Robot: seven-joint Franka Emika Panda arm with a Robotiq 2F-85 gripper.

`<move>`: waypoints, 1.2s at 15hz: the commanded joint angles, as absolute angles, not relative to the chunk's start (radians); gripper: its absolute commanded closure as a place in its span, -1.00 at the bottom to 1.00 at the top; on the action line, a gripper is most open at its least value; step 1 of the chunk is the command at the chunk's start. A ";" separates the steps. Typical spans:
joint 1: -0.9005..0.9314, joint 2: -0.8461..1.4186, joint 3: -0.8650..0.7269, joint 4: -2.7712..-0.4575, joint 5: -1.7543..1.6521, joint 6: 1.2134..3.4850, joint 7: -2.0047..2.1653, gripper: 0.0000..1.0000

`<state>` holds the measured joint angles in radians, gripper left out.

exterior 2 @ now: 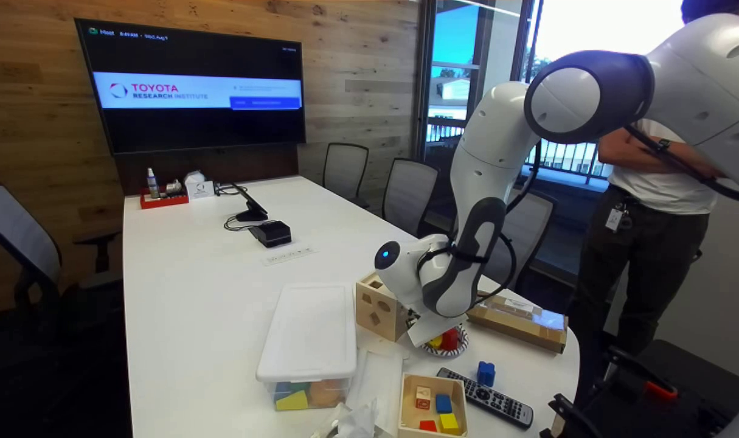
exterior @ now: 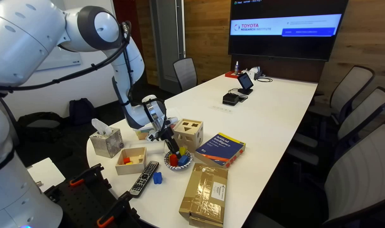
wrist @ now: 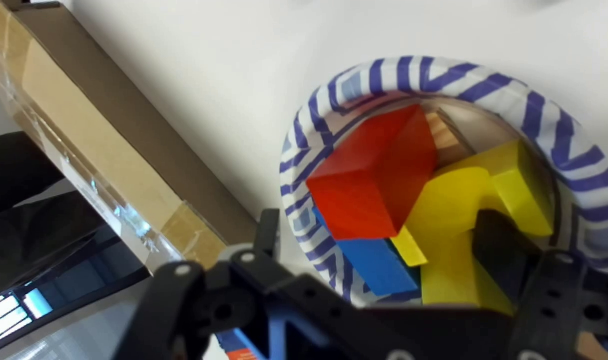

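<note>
1. The gripper [wrist: 380,222] is best moved slowly and straight up or down here; a sideways sweep would likely drag the bowl [wrist: 409,75] or jostle its blocks.
2. Its fingers [wrist: 501,250] stand wide apart with nothing gripped: the one on the right in the wrist view dips into the bowl at a yellow block [wrist: 449,205], whether touching I cannot tell; the one on the left shows just outside the rim.
3. In an exterior view, a red block [exterior: 173,160] sits left in the bowl, a blue block [exterior: 183,160] right.
4. There, a remote [exterior: 144,179] and loose blue piece [exterior: 157,178] lie nearer left, a cardboard box [exterior: 203,193] nearer right, a book [exterior: 219,147] right, and a wooden cube [exterior: 190,134] just beyond.
</note>
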<state>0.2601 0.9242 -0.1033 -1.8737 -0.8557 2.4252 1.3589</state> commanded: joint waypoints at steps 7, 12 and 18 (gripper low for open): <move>0.267 0.944 -0.109 -1.851 -0.835 2.416 1.343 0.39; 0.264 0.948 -0.109 -1.843 -0.832 2.409 1.340 1.00; 0.263 0.949 -0.108 -1.834 -0.832 2.408 1.339 1.00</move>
<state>0.2596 0.9367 -0.1046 -1.8488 -0.8520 2.4124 1.3589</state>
